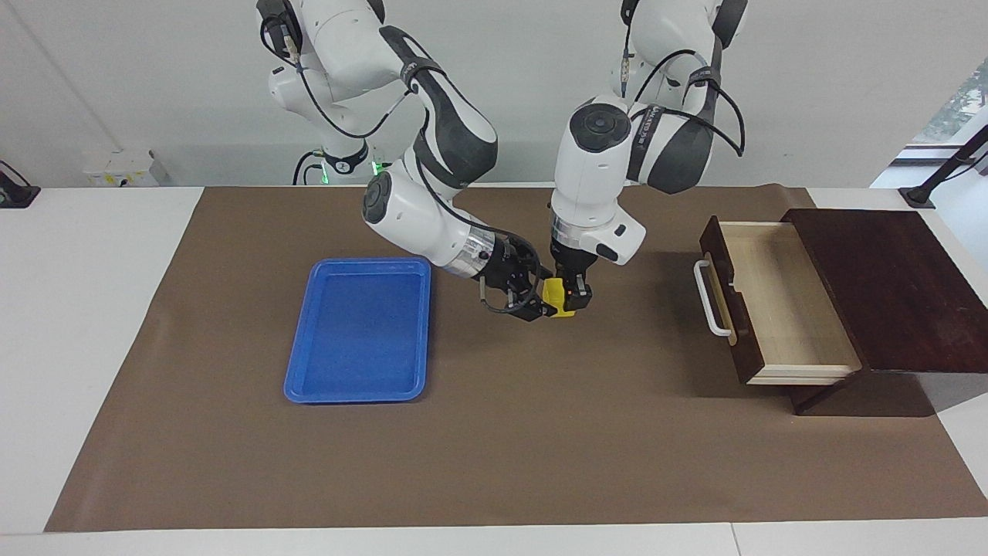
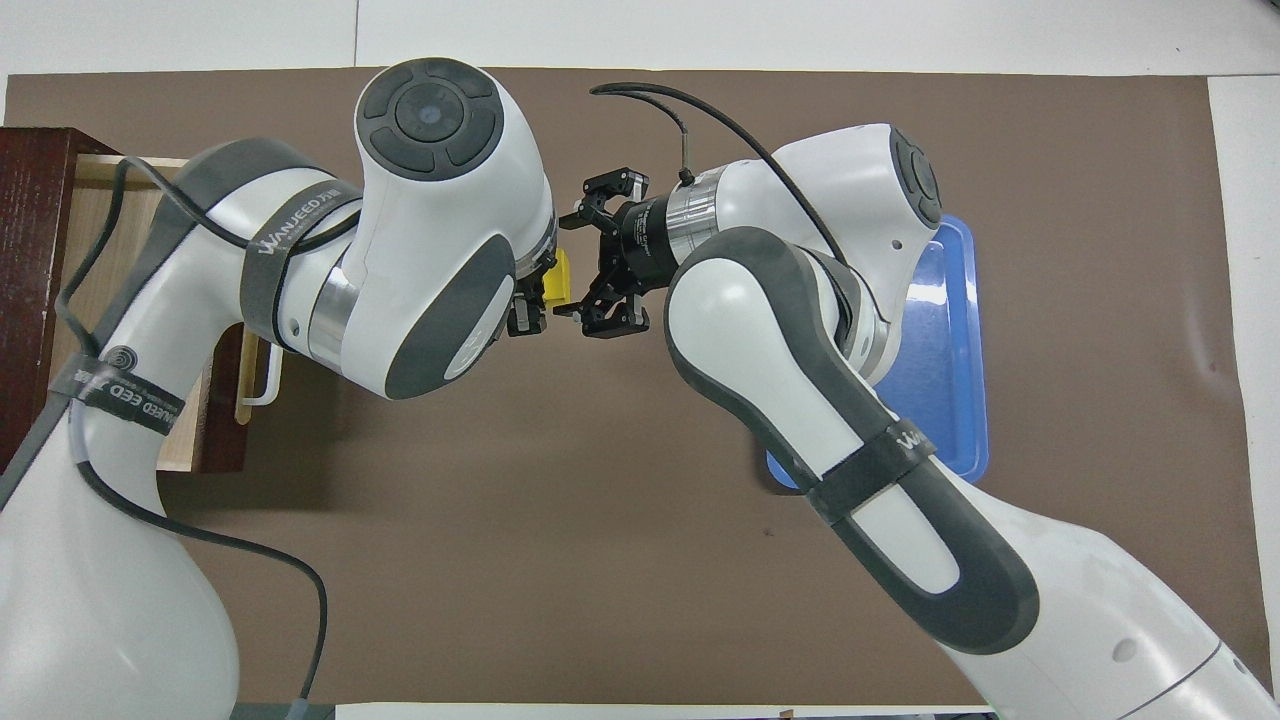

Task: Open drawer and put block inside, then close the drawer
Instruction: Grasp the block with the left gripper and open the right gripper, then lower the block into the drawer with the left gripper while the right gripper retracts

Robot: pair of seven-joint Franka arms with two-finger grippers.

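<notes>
We see the block [image 1: 559,298], a small yellow cube, held up over the brown mat [image 1: 502,448] between the blue tray [image 1: 359,330] and the drawer [image 1: 779,305]. The left pincer [image 1: 570,301] comes down from above and is clamped on the block. The right pincer [image 1: 534,297] reaches in from the tray's side, its fingers spread wide just beside the block, gripping nothing. The drawer stands pulled out of its dark box [image 1: 895,293] at the left arm's end of the table [image 1: 85,309], pale interior showing.
</notes>
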